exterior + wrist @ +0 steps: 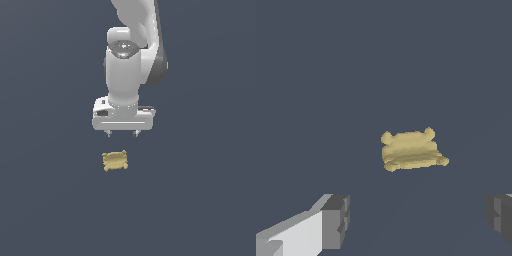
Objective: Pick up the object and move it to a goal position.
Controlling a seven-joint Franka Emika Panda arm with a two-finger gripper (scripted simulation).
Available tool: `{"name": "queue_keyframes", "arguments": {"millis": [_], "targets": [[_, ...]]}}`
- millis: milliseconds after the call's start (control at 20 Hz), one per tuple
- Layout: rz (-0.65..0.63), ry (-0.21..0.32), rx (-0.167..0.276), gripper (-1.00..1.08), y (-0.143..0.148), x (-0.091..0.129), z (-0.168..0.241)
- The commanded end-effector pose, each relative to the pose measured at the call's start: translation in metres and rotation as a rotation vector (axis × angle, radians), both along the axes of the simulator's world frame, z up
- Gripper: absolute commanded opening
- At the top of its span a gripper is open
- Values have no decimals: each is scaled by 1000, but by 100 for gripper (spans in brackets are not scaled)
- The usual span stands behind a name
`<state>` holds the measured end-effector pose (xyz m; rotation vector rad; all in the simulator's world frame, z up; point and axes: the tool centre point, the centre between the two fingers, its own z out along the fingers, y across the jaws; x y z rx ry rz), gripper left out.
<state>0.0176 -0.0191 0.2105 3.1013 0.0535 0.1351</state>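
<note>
One pale-yellow, lumpy, flat object [115, 160] [412, 149] lies beneath the white hand [122, 133], whose grey fingers [336, 220] stand apart.

Object ahead of your parted fingers

You see the pale-yellow object [412, 151] lying flat on the dark surface [331, 75], lumpy with knobbed corners, beyond the gripper [418, 217] and clear of both fingertips [336, 220]. The jaws stand wide apart, and the object sits roughly midway between their lines, touching neither.

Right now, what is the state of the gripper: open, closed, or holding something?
Gripper: open and holding nothing; the pale-yellow object lies apart from it on the surface.
</note>
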Motion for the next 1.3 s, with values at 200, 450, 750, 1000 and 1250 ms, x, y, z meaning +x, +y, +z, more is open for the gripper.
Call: {"name": "queue_keyframes", "arguments": {"millis": [200, 450, 750, 1000, 1250], "targets": [[-20, 2, 3, 100, 0, 0, -3], [-82, 4, 13, 100, -2, 2, -8], [-206, 11, 31, 100, -5, 4, -20], [-351, 18, 49, 100, -8, 7, -34], [-506, 27, 64, 100, -12, 9, -49]]}}
